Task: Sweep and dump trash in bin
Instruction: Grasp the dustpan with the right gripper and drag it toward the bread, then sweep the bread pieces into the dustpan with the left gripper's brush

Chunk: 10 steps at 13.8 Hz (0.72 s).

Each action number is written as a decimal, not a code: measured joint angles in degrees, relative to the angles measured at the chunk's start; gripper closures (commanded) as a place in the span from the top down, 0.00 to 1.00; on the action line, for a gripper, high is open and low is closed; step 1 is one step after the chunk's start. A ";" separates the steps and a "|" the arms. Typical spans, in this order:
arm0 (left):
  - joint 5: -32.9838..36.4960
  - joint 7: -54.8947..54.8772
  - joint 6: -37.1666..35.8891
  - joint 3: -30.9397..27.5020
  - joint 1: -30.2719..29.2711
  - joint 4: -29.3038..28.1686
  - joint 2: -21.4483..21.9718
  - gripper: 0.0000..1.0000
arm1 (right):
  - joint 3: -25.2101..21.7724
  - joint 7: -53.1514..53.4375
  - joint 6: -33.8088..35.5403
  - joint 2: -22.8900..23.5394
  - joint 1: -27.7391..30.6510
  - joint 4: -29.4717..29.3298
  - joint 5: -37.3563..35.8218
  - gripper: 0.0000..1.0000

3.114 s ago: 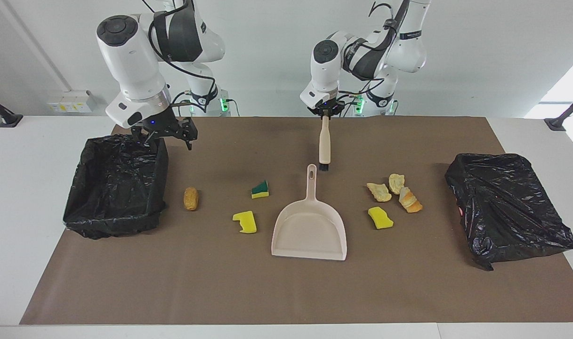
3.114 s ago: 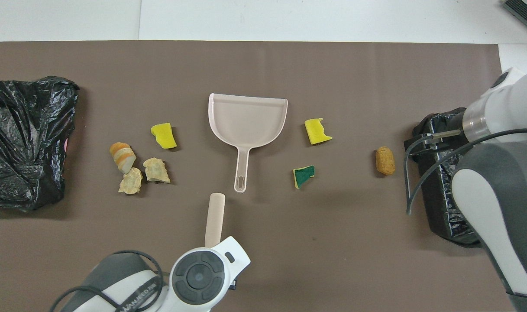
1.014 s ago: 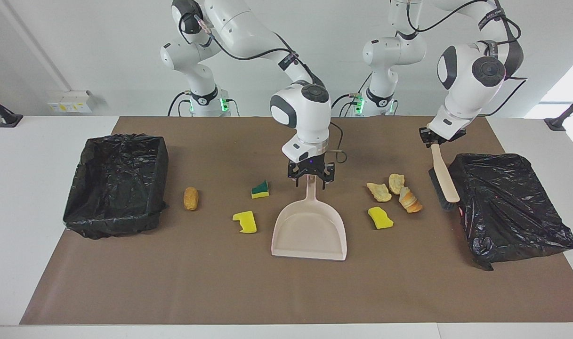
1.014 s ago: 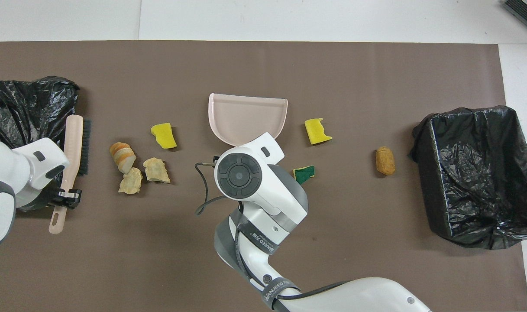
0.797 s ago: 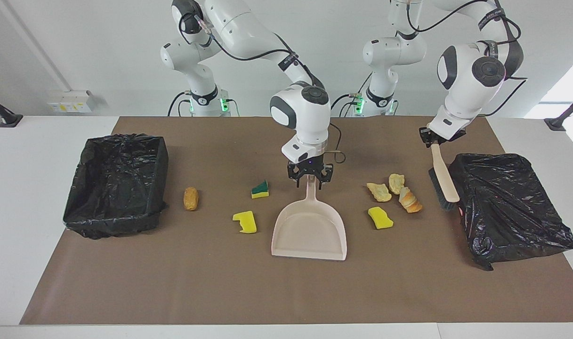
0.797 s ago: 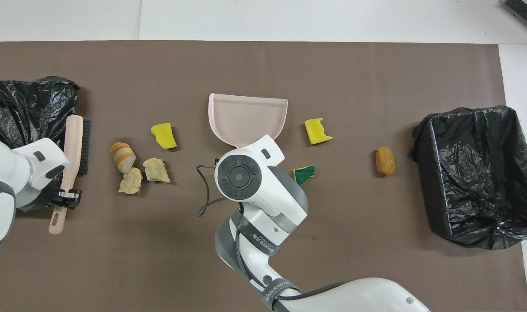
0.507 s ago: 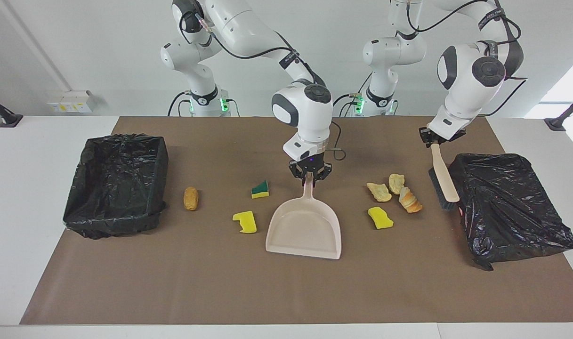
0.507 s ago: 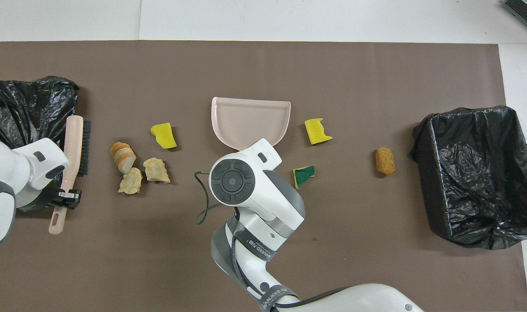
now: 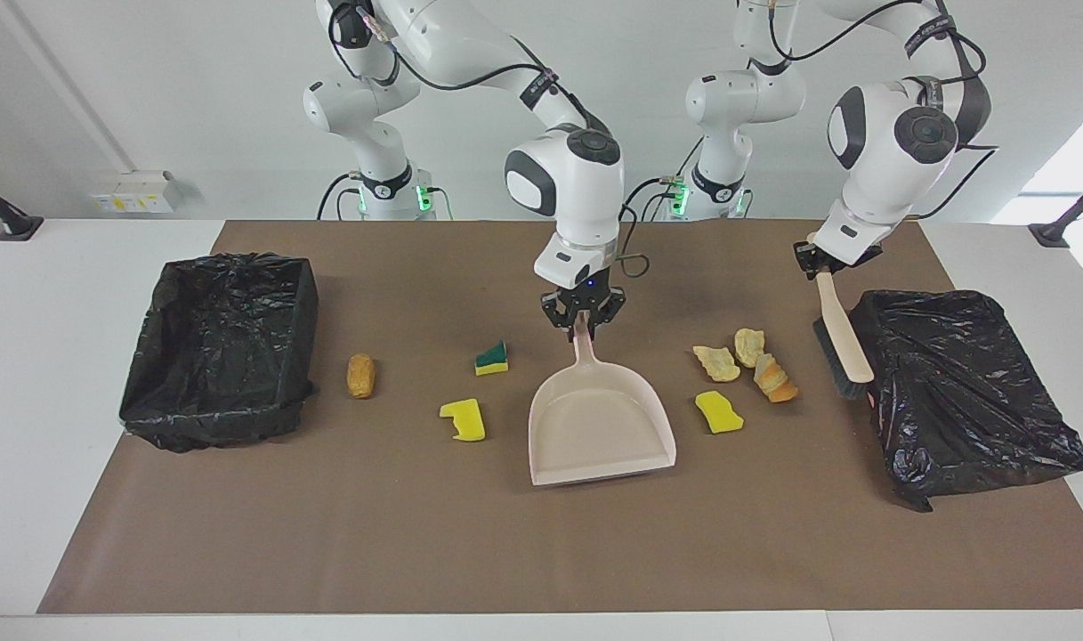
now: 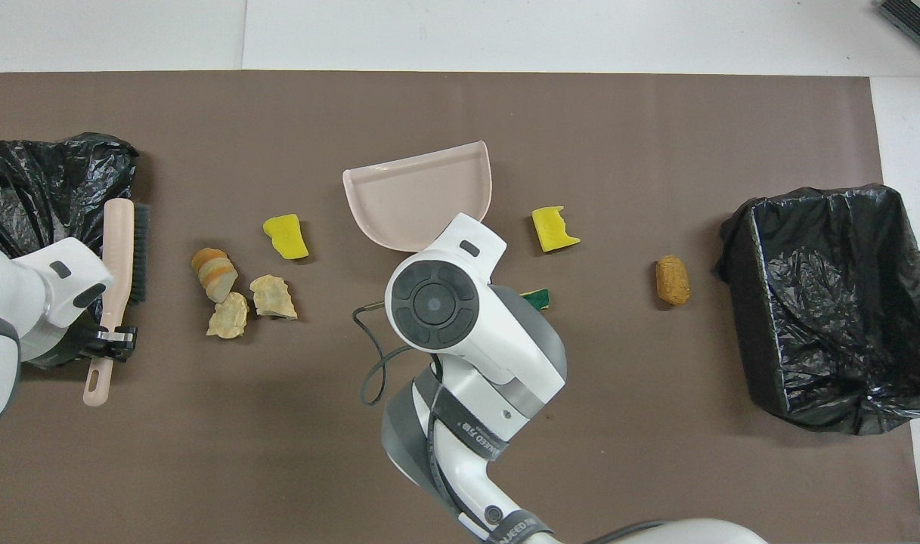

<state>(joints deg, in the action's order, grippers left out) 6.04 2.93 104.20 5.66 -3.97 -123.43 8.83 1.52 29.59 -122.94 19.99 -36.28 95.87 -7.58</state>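
Showing the right gripper [image 9: 582, 326] closed on the end of the dustpan [image 9: 600, 425] handle, over the middle of the brown mat [image 9: 541, 552]. The pan's long axis runs from the handle, at the robots' end, out to the open mouth, which faces away from the robots and is slewed slightly toward the left arm's end of the table; whether its lip rests on the mat cannot be told.

The left gripper [image 9: 819, 269] is closed on the handle of the brush [image 9: 840, 344], which hangs slanting, bristles low, beside the crumpled black bag [image 9: 959, 392].

Between brush and pan lies the nearer cluster of trash: three tan bread pieces [image 9: 747, 361] and a yellow sponge chunk [image 9: 718, 411], just beside the pan's wall. The remaining scraps, a green-topped sponge wedge [image 9: 492, 358], a notched yellow chunk [image 9: 464, 419] and a brown nugget [image 9: 360, 375], lie toward the right arm's end, the nugget nearest the open lined bin [image 9: 221, 347].

Judged from this layout, the pan mouth must turn sideways toward the bread cluster, and the brush must push across the mat toward it.
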 measured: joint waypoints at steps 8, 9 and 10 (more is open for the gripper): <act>-0.85 8.48 4.39 1.31 -0.07 -0.96 -8.16 0.00 | -0.03 -49.80 11.61 -5.00 6.31 2.68 2.19 0.00; -1.12 8.59 5.19 1.37 0.72 -1.85 -8.25 0.00 | -0.06 -55.57 11.33 -5.00 7.59 3.58 2.19 0.00; -1.27 8.72 5.98 1.47 1.60 -2.59 -8.24 0.00 | -0.08 -60.00 10.50 -5.00 8.77 4.40 2.20 0.00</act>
<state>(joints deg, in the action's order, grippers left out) 4.77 11.66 110.18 7.12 -2.37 -126.02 0.59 1.45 -30.40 -112.44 14.99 -27.51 100.27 -5.38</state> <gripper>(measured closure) 0.740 0.678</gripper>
